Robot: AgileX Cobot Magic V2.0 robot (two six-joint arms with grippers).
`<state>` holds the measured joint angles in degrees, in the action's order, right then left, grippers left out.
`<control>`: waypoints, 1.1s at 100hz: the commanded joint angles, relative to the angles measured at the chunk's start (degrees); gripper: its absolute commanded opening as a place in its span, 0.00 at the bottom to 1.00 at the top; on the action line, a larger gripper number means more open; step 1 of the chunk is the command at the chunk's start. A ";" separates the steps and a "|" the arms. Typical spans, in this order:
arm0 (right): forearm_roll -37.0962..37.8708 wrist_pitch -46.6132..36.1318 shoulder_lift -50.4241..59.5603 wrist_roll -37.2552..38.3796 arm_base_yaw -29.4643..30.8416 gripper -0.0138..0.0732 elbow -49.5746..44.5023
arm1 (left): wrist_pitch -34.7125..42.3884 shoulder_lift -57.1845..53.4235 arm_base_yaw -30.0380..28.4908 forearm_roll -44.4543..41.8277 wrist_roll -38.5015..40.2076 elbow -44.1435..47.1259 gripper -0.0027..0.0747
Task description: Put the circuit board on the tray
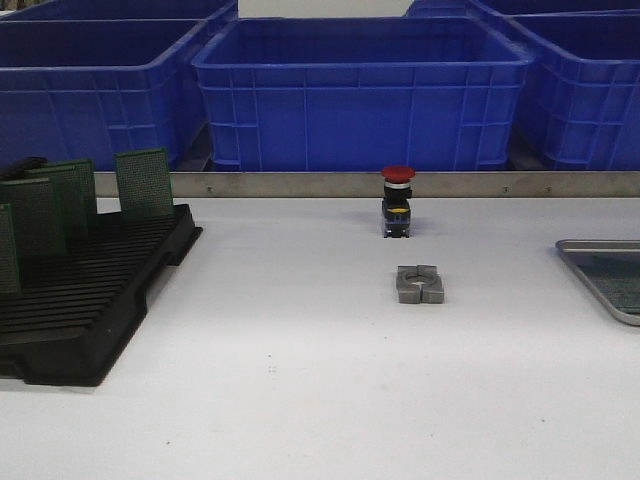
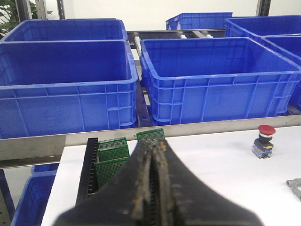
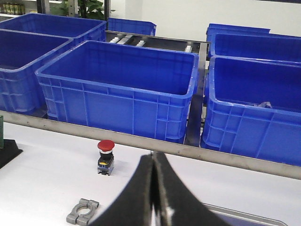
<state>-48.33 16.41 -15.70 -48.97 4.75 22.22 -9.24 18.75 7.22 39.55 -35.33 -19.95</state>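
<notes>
Circuit boards (image 1: 145, 182) stand upright in rack (image 1: 90, 300): judged light, stiff, thin; take by top edge. Left pincer (image 2: 153, 188) and right pincer (image 3: 153, 197) pressed together, empty.

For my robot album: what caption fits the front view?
Green circuit boards wait in the black rack; tray at right.

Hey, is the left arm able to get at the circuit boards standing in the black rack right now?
Probably yes. The left gripper, shut and empty, sits well higher than the black rack, and the circuit boards stand upright with nothing over them.
</notes>
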 commanded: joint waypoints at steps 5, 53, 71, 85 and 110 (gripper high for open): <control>-1.17 -3.84 -0.48 -0.55 -0.03 0.08 1.56 | 4.14 0.24 -0.14 0.83 0.37 -1.61 0.01; -1.17 -3.84 -0.48 -0.55 -0.03 0.08 1.56 | 4.14 0.24 -0.14 0.83 0.37 -1.61 0.01; -1.17 -3.84 -0.48 -0.55 -0.03 0.08 1.56 | 4.14 0.24 -0.14 0.83 0.37 -1.61 0.01; -1.17 -3.84 -0.48 -0.55 -0.03 0.08 1.56 | 4.14 0.24 -0.14 0.83 0.37 -1.61 0.01; -1.17 -3.84 -0.48 -0.55 -0.03 0.08 1.56 | 5.10 0.24 -0.14 0.83 0.37 -1.61 0.01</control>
<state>-48.42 16.39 -15.70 -49.08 4.75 22.22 -8.97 18.75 7.22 39.55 -35.33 -19.95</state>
